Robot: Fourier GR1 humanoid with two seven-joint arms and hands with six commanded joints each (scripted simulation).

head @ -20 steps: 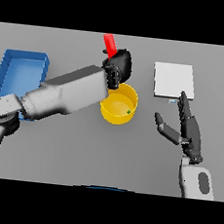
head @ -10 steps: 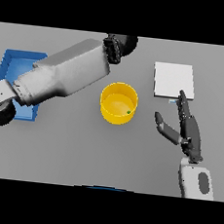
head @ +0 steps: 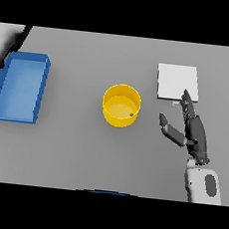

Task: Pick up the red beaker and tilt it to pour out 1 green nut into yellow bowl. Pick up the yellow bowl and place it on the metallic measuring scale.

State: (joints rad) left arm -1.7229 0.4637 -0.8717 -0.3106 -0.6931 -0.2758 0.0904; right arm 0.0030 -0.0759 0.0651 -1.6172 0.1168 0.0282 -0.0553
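Observation:
The yellow bowl stands upright near the table's middle, with one small green nut inside near its right wall. The metallic scale, a flat pale square, lies to the bowl's upper right. My right hand hovers open just below the scale and right of the bowl, fingers straight and thumb pointing toward the bowl, touching nothing. Only a white and dark piece of my left arm shows at the upper left corner, over the tray's far end. The red beaker is out of sight.
A blue tray lies at the left side of the table, well apart from the bowl. Bare grey table stretches between the tray, the bowl and the front edge.
My left arm, which held the red beaker tilted above the bowl, has swung away to the upper left and the beaker has left the view. The right hand stayed still.

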